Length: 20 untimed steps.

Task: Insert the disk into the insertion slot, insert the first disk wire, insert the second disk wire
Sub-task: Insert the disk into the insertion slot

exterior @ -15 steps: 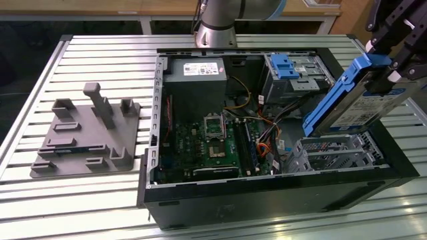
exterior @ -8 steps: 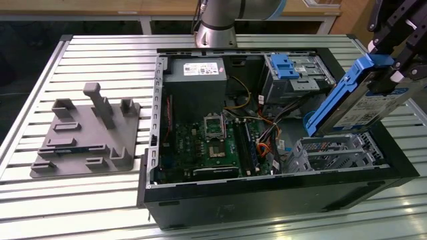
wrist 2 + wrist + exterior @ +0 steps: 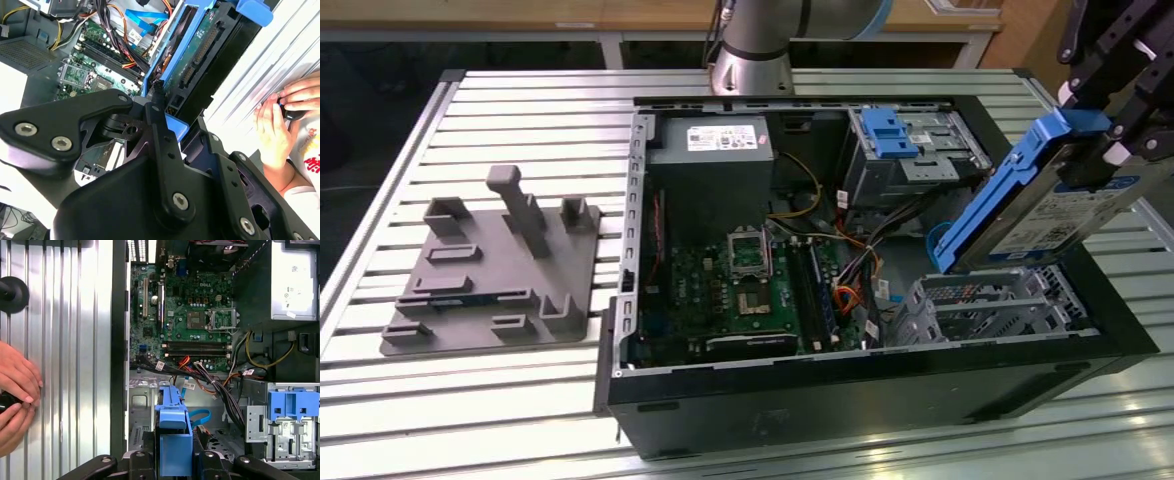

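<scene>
Gripper: we find the gripper [image 3: 1105, 150] in the upper right of the exterior view, above the open computer case [image 3: 854, 410] at the exterior view's right. In both wrist views its black linkage lies nearest the lens.

Fingers: the fingers [image 3: 156, 100] are clamped on the blue carrier frame of the disk, one on each side, as we see in the second wrist view.

Disk: the disk [image 3: 1054, 210] hangs in the air, tilted. Its upper end is toward the upper right of the exterior view and its lower end is toward centre right. Its white label faces that camera.

Insertion slot: the insertion slot [image 3: 994, 305] sits in the lower right of the exterior view, inside the case and directly beneath the disk's lower end. The disk is outside it. We cannot tell whether the two touch.

Wires: we see a loose bundle of wires [image 3: 854, 270] between the motherboard [image 3: 747, 280] and the slot. A blue cable [image 3: 938, 245] lies just beside the disk's lower end.

Other bay: a grey bay with a blue latch [image 3: 901, 140] stands in the upper centre right, beside the power supply [image 3: 707, 140].

Table: a grey fixture [image 3: 494, 270] rests on the slatted metal table [image 3: 480, 420] at the left of the frame, close beside the case.

Person: in both wrist views we see two hands [image 3: 15, 400] on the table beside the case, closed round a small dark object.
</scene>
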### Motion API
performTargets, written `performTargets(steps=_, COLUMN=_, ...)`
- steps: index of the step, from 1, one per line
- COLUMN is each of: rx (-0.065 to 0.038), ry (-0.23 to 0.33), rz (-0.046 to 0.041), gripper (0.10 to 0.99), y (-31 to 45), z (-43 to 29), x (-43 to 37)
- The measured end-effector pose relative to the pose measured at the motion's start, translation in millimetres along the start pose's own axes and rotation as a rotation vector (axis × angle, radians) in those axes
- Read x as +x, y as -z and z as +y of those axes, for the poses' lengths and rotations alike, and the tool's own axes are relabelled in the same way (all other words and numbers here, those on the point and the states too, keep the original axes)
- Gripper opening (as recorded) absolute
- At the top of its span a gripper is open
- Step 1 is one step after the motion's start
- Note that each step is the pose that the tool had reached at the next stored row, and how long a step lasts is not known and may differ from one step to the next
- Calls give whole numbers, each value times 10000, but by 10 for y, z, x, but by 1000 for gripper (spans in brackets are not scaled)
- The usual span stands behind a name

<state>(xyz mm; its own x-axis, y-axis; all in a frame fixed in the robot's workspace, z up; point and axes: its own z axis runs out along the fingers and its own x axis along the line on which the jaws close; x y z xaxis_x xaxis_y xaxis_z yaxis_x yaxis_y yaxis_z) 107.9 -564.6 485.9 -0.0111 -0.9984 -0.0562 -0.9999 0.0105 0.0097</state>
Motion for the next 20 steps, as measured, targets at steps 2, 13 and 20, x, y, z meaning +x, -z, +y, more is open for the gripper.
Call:
performTargets(steps=2, rx=0, ry=0, rz=1, gripper=365, y=0, z=0, x=0)
performTargets(steps=13, rx=-17, ry=0, rz=0, gripper=365, y=-27, z=-61, x=0)
performTargets(steps=20, rx=-152, ry=-8, rz=29, gripper=365, y=-63, z=-99, x=-20)
